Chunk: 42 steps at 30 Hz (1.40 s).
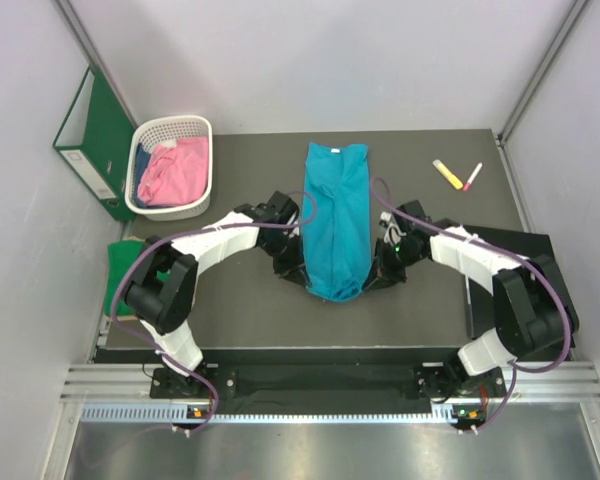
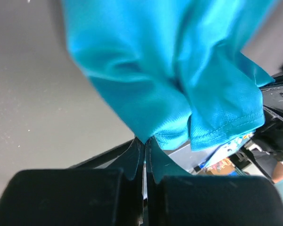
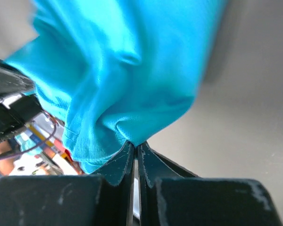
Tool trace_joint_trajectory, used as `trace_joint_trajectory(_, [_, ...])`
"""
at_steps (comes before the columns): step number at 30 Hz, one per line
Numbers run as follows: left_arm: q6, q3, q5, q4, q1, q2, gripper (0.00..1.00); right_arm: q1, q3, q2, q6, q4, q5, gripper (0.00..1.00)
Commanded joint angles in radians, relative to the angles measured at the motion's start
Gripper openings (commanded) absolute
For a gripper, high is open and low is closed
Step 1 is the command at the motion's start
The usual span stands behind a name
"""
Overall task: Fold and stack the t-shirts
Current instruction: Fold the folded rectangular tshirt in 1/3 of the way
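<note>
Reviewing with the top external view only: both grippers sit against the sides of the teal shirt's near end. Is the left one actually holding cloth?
Observer: Yes. The left wrist view shows the left gripper closed on a pinch of the teal shirt.
Operator: And the right?
Observer: The right wrist view shows the right gripper shut on a fold of it too.
Operator: Which part of the shirt?
Observer: A stitched hem hangs right beside the left gripper.
</note>
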Motion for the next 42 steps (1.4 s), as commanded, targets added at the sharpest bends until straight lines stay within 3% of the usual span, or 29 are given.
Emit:
trace_joint_trajectory(1, [0.032,0.142,-0.037,-0.1,0.006,0.028,0.0,-0.012,0.156,-0.015,-0.067,-0.072,0.057,0.0])
trace_joint_trajectory(10, [0.095,0.358,-0.051,-0.138,0.083,0.108,0.0,-0.046,0.363,0.094,-0.17,-0.073,0.112,0.0])
trace_joint_trajectory(30, [0.201,0.975,0.039,-0.195,0.238,0.608,0.0,-0.133,0.871,0.572,-0.224,-0.053,0.184,0.02])
trace_joint_trajectory(31, [0.19,0.983,0.047,-0.189,0.246,0.62,0.23,-0.138,0.885,0.587,-0.217,-0.056,0.19,0.05])
trace_joint_trajectory(34, [0.173,1.001,0.056,-0.185,0.276,0.637,0.98,-0.149,0.888,0.585,-0.204,-0.023,0.242,0.34])
trace_joint_trajectory(35, [0.18,0.98,0.045,-0.178,0.279,0.607,0.99,-0.15,0.854,0.534,-0.204,-0.006,0.263,0.51])
trace_joint_trajectory(38, [0.198,0.876,-0.001,-0.129,0.284,0.504,0.99,-0.152,0.77,0.421,-0.205,0.037,0.314,0.74])
trace_joint_trajectory(42, [0.198,0.731,0.007,-0.074,0.284,0.404,0.99,-0.166,0.67,0.345,-0.199,0.005,0.29,0.88])
